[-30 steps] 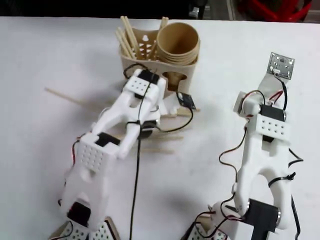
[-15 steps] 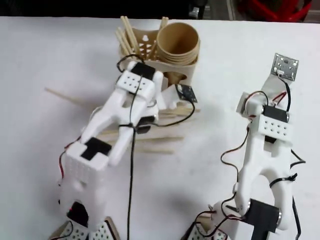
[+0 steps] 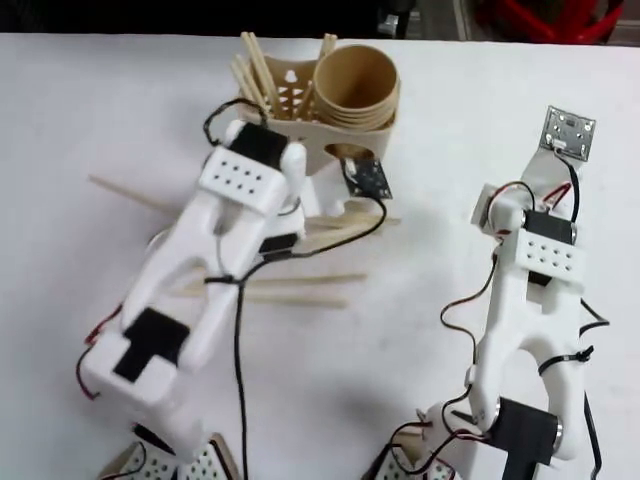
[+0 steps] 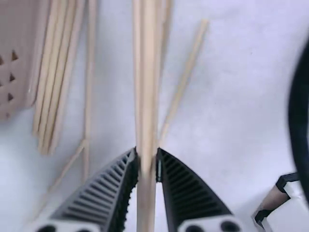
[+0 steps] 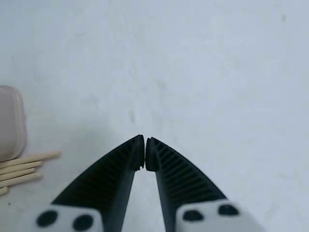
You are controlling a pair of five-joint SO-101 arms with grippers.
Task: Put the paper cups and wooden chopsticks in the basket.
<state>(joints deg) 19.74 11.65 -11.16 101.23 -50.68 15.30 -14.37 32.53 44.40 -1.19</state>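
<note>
Holding a thin bundle of wooden chopsticks (image 4: 147,87) clenched between its jaws, our left pincer (image 4: 146,157) sits low over the table (image 3: 500,90), just in front of the basket (image 3: 325,132). The paper cups (image 3: 355,80) are nested inside the basket, with several standing chopsticks (image 3: 255,65) beside them. Some loose chopsticks (image 3: 305,290) lie in front of the basket, and one lone stick (image 3: 125,190) lies well away from it. Our right pincer (image 5: 145,150) is pressed together on nothing, apart from the basket on the cups' side.

We judge the main risk to be the bundle's long free length. Beyond the jaws, the sticks could swivel or fan apart on the lift. Their tips could then catch the basket wall or knock the standing ones over.

We cannot count how many sticks are gripped. The bundle's near end is cut off in the left wrist view. From above, the left arm covers its own pincer and part of the basket's front.
</note>
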